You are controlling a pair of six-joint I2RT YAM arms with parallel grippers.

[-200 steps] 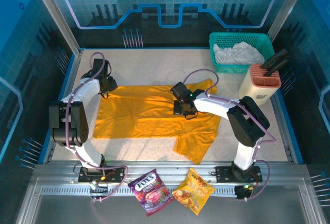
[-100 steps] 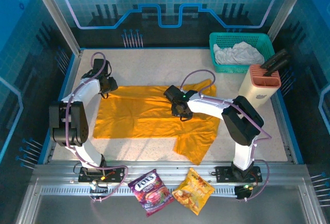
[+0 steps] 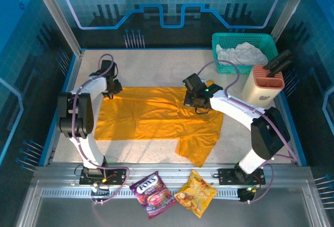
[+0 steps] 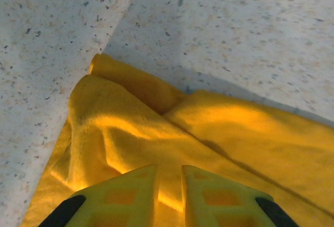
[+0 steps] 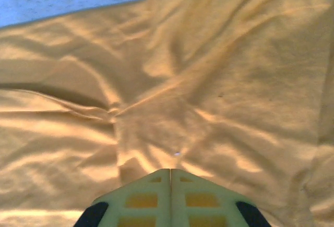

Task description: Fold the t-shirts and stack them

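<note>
On orange t-shirt (image 3: 151,118): right hand (image 5: 170,172) closed, left hand (image 4: 170,168) near-closed on corner

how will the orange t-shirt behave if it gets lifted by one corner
The orange t-shirt will probably droop and fold on itself: it lies in soft wrinkles. It looks thin, so it is likely light. Pushed, it would probably bunch up rather than slide, judging by the creases across it.

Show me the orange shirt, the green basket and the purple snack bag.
orange shirt (image 3: 151,120): top view, middle of its body.
green basket (image 3: 242,38): top view, its far wall.
purple snack bag (image 3: 153,194): top view, its centre.
</note>
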